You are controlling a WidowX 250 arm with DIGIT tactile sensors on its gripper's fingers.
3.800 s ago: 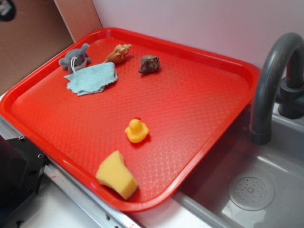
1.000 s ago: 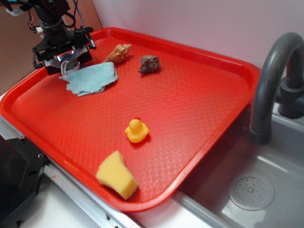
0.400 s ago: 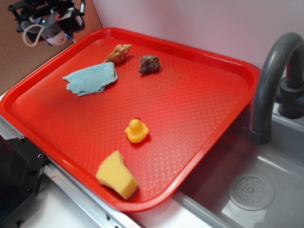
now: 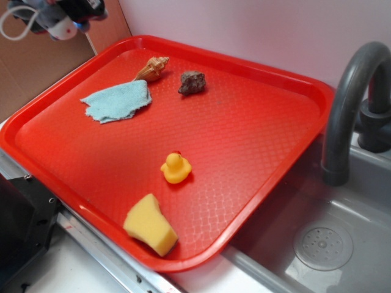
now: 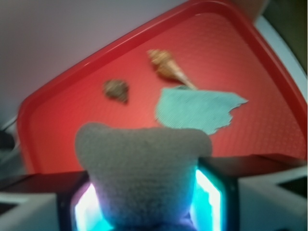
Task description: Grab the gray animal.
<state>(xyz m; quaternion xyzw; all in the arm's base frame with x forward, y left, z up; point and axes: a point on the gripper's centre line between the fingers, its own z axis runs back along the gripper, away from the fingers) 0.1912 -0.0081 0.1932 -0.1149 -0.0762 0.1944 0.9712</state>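
Note:
The gray animal (image 5: 144,168) fills the lower middle of the wrist view as a fuzzy gray lump wedged between my two glowing fingers (image 5: 209,192). My gripper (image 5: 147,197) is shut on it. In the exterior view the gripper (image 4: 61,15) hangs at the top left corner, above and beyond the tray's far left rim. The gray animal (image 4: 58,27) shows there as a small gray shape with its white cord loop (image 4: 15,24) dangling to the left.
On the red tray (image 4: 256,73) lie a light blue cloth (image 4: 117,101), a seashell (image 4: 152,68), a dark rock (image 4: 192,82), a yellow rubber duck (image 4: 175,167) and a yellow sponge (image 4: 150,224). A gray faucet (image 4: 351,104) and sink (image 4: 317,244) are at right.
The gripper came down on the gray animal beside the cloth, shut on it and has lifted it up and left off the tray. Everything else lies as before.

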